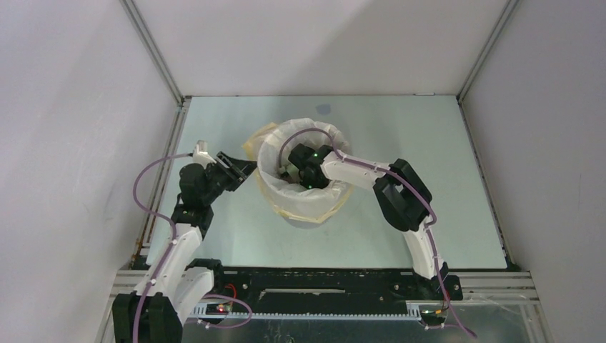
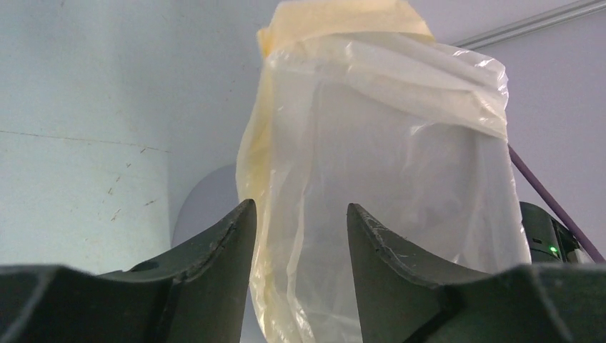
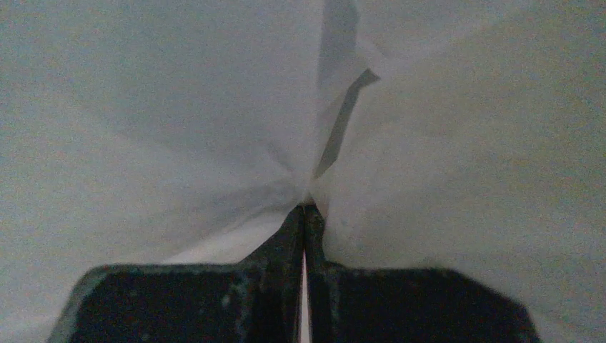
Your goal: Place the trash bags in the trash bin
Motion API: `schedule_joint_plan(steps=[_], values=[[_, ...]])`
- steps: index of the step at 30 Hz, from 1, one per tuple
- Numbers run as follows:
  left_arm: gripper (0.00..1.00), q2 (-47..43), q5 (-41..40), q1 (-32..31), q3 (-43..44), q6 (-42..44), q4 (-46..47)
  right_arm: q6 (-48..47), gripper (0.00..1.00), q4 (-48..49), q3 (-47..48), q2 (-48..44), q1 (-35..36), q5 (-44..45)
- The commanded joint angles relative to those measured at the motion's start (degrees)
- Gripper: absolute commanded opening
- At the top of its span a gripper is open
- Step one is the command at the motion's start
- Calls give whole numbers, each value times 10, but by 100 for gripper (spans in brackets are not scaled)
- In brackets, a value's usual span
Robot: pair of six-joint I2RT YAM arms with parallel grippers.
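Out in the middle, bag (image 1: 300,206) is draped over bin (image 1: 306,221) and pinched inside by the closed right gripper (image 3: 306,214); left gripper (image 1: 246,168) is held spread just left. Bin could get tipped if yanked.

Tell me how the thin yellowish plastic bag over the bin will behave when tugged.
The thin, translucent pale yellow plastic bag is probably floppy: it hangs in creases and folds. It is likely very light, since the film is see-through. It puckers where the right hand pinches it, so a tug would probably bunch it.
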Motion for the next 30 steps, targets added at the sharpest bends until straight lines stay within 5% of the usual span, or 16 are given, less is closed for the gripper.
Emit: schedule_joint_plan(steps=[1, 18, 30], values=[[56, -12, -13, -3, 25, 23, -14, 30, 0, 5, 12, 17, -10, 7], [66, 1, -17, 52, 89, 36, -55, 81, 0, -13, 79, 75, -31, 47], [72, 195, 47, 67, 277, 30, -20, 65, 0, 3, 65, 53, -22, 39]])
